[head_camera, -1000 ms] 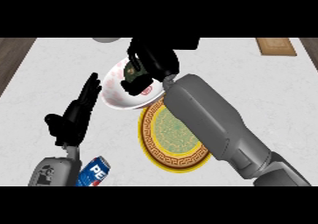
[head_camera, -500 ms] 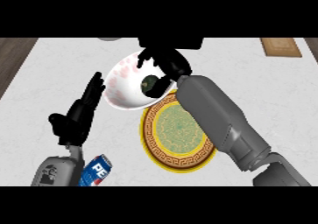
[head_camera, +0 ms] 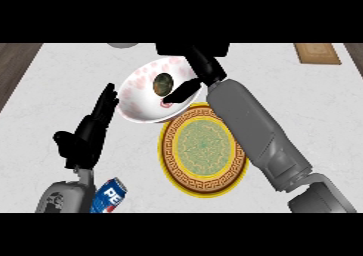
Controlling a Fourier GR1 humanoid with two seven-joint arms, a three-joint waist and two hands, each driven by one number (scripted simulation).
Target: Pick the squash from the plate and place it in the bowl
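one squash (head_camera: 164, 83) lies in the bowl (head_camera: 143, 102) at the plate's (head_camera: 204, 150) eleven o'clock; right hand (head_camera: 190, 89) spread, holding nothing; next, withdraw. left hand (head_camera: 92, 132) rests open.

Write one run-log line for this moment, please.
dark green squash: in white pink-flowered bowl | yellow patterned plate: no squash | right hand: over bowl | left hand: open, resting

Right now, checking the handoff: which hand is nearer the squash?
Right. The right hand is over the bowl, beside the squash lying in it. The left hand rests open outside the bowl, to its left and lower.
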